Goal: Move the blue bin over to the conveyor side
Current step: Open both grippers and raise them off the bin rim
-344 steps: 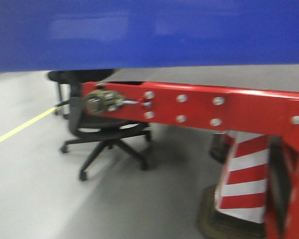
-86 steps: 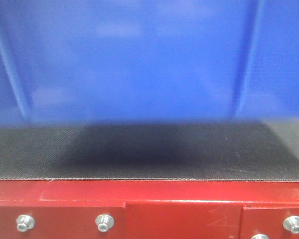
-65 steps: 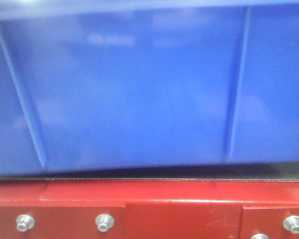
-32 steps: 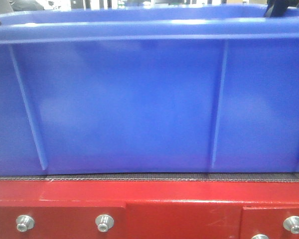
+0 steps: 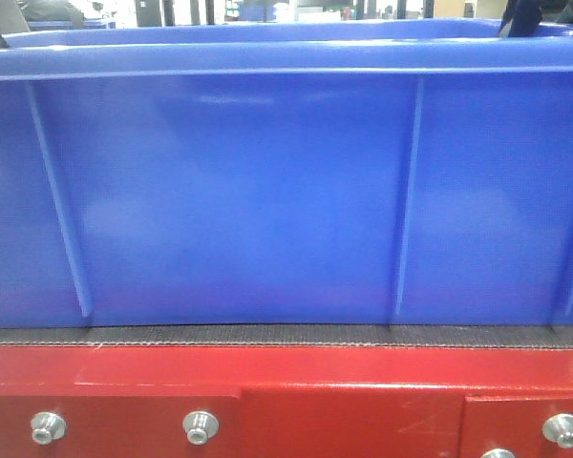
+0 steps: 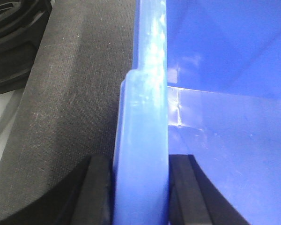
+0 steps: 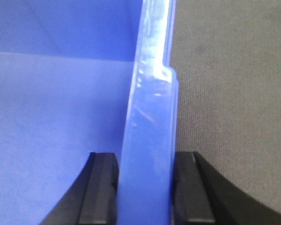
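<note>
The blue bin [image 5: 267, 191] fills the front view and stands on the conveyor's dark woven belt [image 5: 267, 335], above its red frame [image 5: 267, 382]. In the left wrist view my left gripper [image 6: 139, 161] is shut on the bin's thick rim [image 6: 147, 70], one finger outside over the belt [image 6: 75, 93] and one inside the bin. In the right wrist view my right gripper [image 7: 145, 159] is shut on the opposite rim [image 7: 152, 93], one finger inside and one over the belt [image 7: 225, 70]. The bin's inside looks empty where it shows.
Silver bolts [image 5: 201, 426] line the red frame below the belt. A black rounded part [image 6: 14, 28] sits beyond the belt's edge in the left wrist view. Dark arm parts [image 5: 520, 17] and a lit room show above the bin's rim.
The bin was carried to the conveyor, then came down over the belt. Its bottom now rests on the belt and its rim has dropped into view.
</note>
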